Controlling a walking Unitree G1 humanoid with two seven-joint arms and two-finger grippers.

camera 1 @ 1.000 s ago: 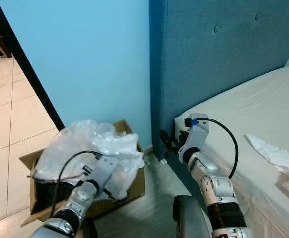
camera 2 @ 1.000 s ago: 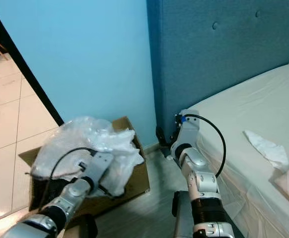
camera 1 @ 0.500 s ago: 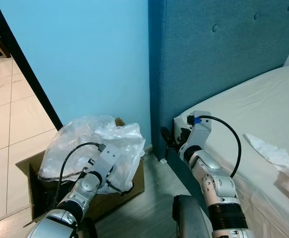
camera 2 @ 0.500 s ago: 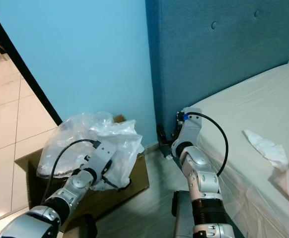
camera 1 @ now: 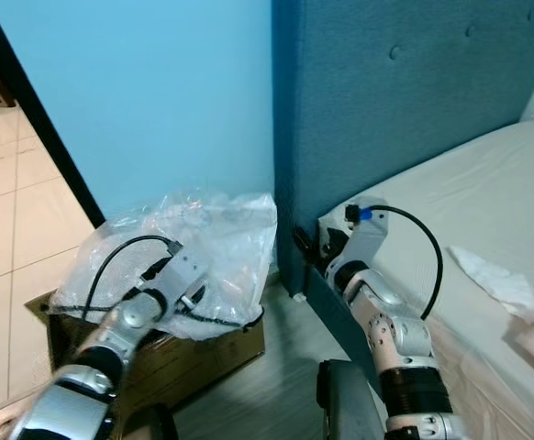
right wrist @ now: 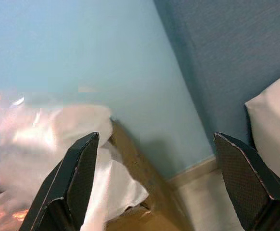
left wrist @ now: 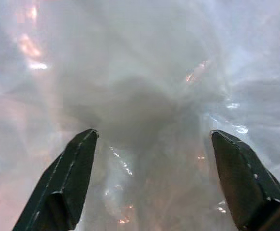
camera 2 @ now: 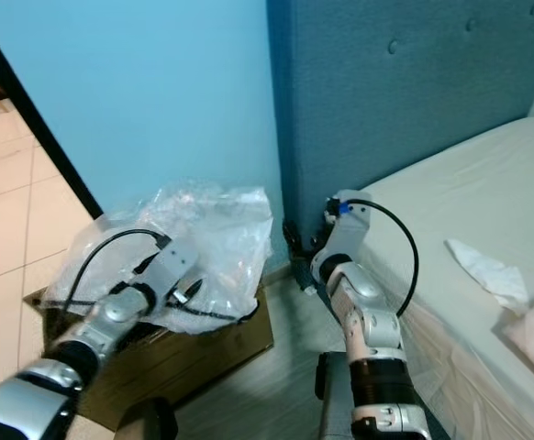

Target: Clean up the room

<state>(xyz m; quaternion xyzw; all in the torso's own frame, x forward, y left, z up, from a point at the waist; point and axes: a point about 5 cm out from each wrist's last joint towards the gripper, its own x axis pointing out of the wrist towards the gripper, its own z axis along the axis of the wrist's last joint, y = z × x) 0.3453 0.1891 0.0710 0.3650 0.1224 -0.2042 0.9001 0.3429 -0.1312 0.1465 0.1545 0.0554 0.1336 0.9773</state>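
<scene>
Plastic bag [camera 1: 207, 247] sits over my box [camera 1: 189, 353]; left gripper [left wrist: 152, 185] is wide apart against it, right gripper [right wrist: 154, 185] open too. I think I push it down next.

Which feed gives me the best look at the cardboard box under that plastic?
The right eye view: the cardboard box shows its front wall and a corner below the clear plastic sheet. The left eye view shows much the same, slightly more cropped. The right wrist view catches a blurred edge; the left wrist view shows plastic between open fingers.
</scene>
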